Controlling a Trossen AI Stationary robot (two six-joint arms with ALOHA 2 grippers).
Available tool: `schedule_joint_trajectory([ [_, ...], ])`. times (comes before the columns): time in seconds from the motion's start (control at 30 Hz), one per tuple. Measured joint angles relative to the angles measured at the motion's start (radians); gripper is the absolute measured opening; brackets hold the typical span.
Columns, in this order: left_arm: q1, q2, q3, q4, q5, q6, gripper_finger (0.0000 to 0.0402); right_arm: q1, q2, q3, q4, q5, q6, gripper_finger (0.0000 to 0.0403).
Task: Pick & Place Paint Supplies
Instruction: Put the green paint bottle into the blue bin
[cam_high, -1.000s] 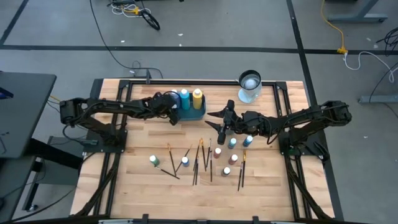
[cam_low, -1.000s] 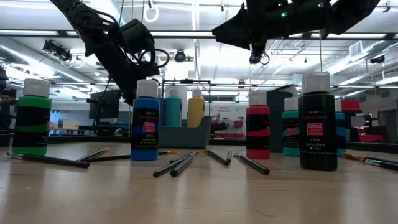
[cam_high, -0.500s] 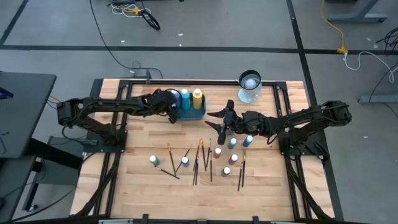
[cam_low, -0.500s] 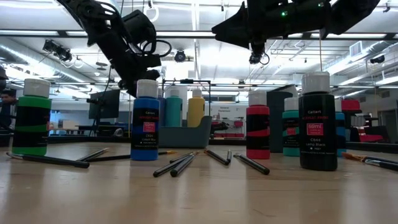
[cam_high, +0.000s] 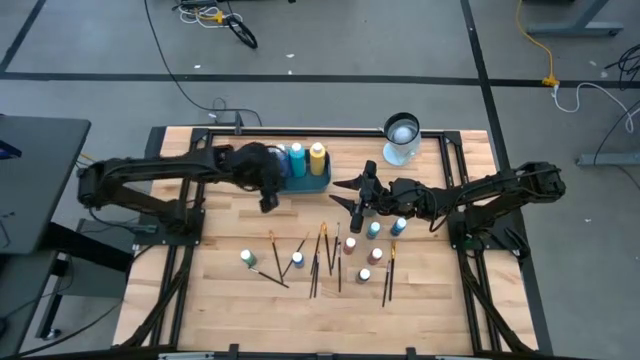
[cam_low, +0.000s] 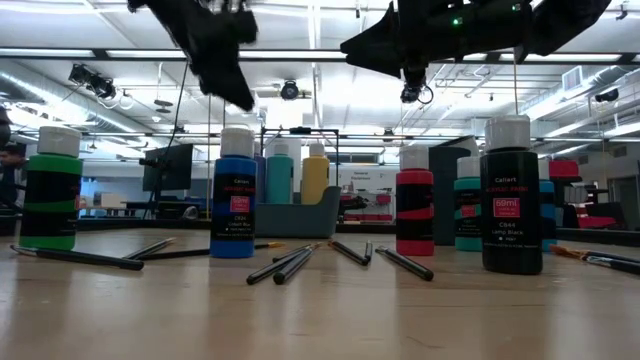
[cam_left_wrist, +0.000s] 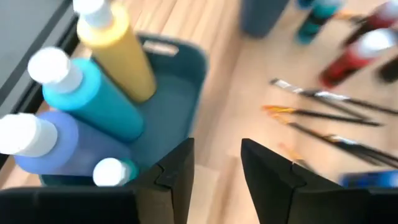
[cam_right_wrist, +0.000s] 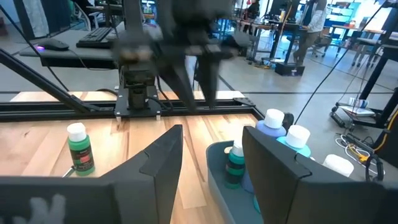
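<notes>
The teal tray (cam_high: 308, 176) stands near the table's far edge, with a yellow bottle (cam_left_wrist: 118, 53), a teal bottle (cam_left_wrist: 87, 93), a blue bottle (cam_left_wrist: 43, 146) and a small green one (cam_left_wrist: 112, 171) standing in it. Several more paint bottles (cam_high: 372, 240) stand on the wood, and thin brushes (cam_high: 322, 255) lie flat among them. My left gripper (cam_high: 268, 202) hangs open and empty, high beside the tray's left near corner (cam_left_wrist: 217, 149). My right gripper (cam_high: 343, 194) hovers open and empty to the right of the tray (cam_right_wrist: 211, 134).
A clear cup (cam_high: 401, 140) stands at the far edge, right of the tray. A green bottle (cam_low: 50, 190), a blue one (cam_low: 236, 195), a red one (cam_low: 415, 205) and a black one (cam_low: 510, 200) stand toward the near side. Bare wood lies at the table's left (cam_high: 215, 235).
My left gripper has drawn away from the tray's left side, rising and moving toward the near edge; it is blurred with motion now. My right arm has kept still. The bottles and brushes on the table have not shifted.
</notes>
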Motion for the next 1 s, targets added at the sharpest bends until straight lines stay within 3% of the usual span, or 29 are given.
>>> schedule_joint_trajectory([
  [0.13,-0.069,-0.14,-0.056,0.026,-0.005,-0.037,0.0133,0.0,0.0,0.0,-0.003,0.0,0.0,0.017],
  [0.43,-0.289,-0.383,-0.309,0.197,0.003,-0.153,0.0133,0.0,0.0,0.0,0.005,-0.023,0.0,0.017],
  [0.53,-0.354,-0.41,-0.365,0.222,0.018,-0.176,0.0131,0.0,0.0,0.0,0.012,-0.034,0.0,0.017],
  [0.73,-0.423,-0.413,-0.416,0.218,0.142,-0.153,0.013,0.0,0.0,0.0,0.012,-0.034,0.0,0.017],
  [1.0,-0.45,-0.413,-0.427,0.163,0.1,-0.149,0.013,0.0,0.0,0.0,0.01,-0.034,0.0,0.017],
])
